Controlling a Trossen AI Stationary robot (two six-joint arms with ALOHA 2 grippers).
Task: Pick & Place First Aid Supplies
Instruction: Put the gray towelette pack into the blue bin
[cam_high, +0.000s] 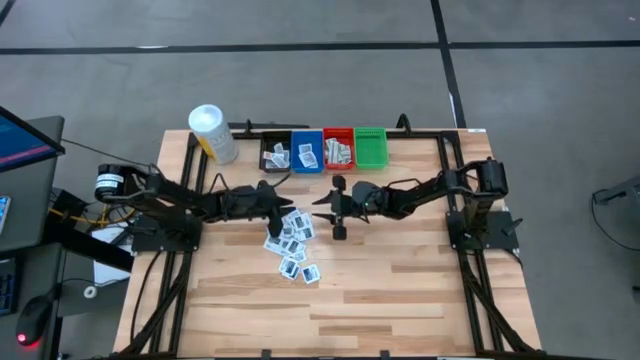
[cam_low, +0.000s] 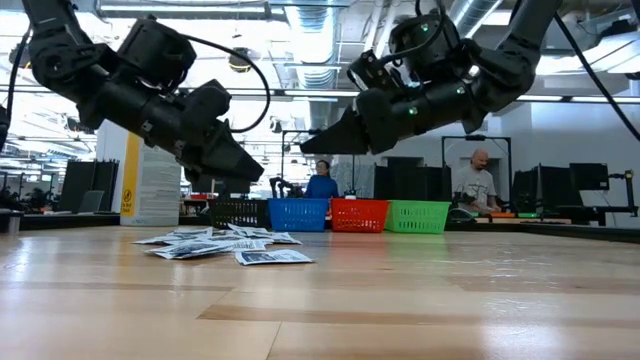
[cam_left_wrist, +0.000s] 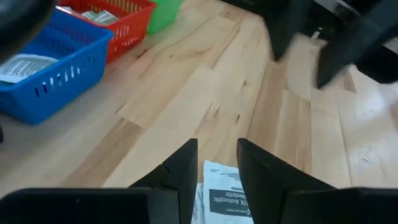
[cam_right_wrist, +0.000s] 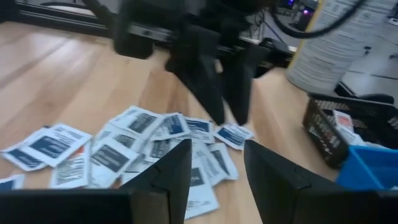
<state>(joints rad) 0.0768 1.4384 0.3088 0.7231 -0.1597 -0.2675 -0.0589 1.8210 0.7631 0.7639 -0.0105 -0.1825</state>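
Observation:
The first aid supplies, small white packets with dark blue marks, lie in a loose pile (cam_high: 293, 243) on the wooden table's middle (cam_low: 215, 243). More packets lie in the black (cam_high: 275, 156), blue (cam_high: 307, 152) and red (cam_high: 338, 150) bins. My left gripper (cam_high: 289, 203) hovers open above the pile's far edge, with one packet (cam_left_wrist: 225, 193) on the table below its fingers. My right gripper (cam_high: 320, 205) hovers open just right of the pile, pointing at the left gripper (cam_right_wrist: 217, 87). Both are clear of the table in the low view.
A row of bins stands at the table's far edge: black, blue, red and green (cam_high: 370, 147). A white cylinder with a white cap (cam_high: 212, 133) stands left of them. Bare wood lies near the front edge (cam_high: 380, 300). People sit in the room beyond (cam_low: 322, 180).

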